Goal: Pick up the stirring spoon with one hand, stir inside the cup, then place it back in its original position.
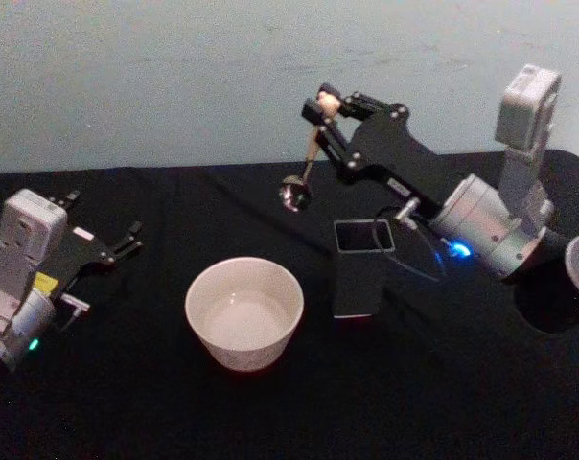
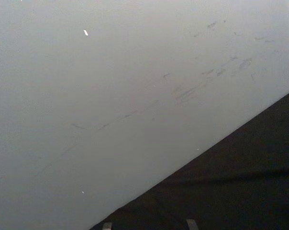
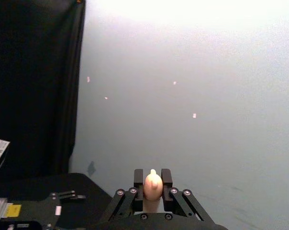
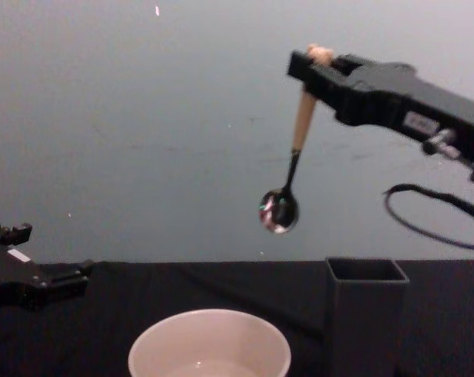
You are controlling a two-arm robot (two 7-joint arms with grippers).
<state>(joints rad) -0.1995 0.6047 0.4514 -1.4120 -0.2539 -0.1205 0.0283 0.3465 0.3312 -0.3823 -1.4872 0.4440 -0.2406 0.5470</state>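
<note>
Well, starting at my left, the left gripper (image 1: pixel 103 222) sits parked low over the black table (image 1: pixel 443 402), its fingers apart and holding nothing; it is well clear of the work. Next comes the cup (image 1: pixel 240 353), upright near the front middle; I cannot make out whether anything lies in its pale inside, and the chest view cuts off its lower part. Beyond it and a little to its right hangs the stirring spoon (image 1: pixel 309 158), long axis close to vertical, shiny bowl down and well above the cup's rim; the right gripper (image 1: pixel 326 107) is clamped on the top of the wooden handle, so the bear-head shows merely as a pale nub between the fingers in the right wrist view. Just right of the cup stands the dark square holder (image 1: pixel 361 273), under the right arm. As I judge it, the whole move turns on this: from the spoon's bowl the holder lies lower, nearer me and rightward; the right arm must carry it that way, then lower it, keeping clear of the holder's rim.
</note>
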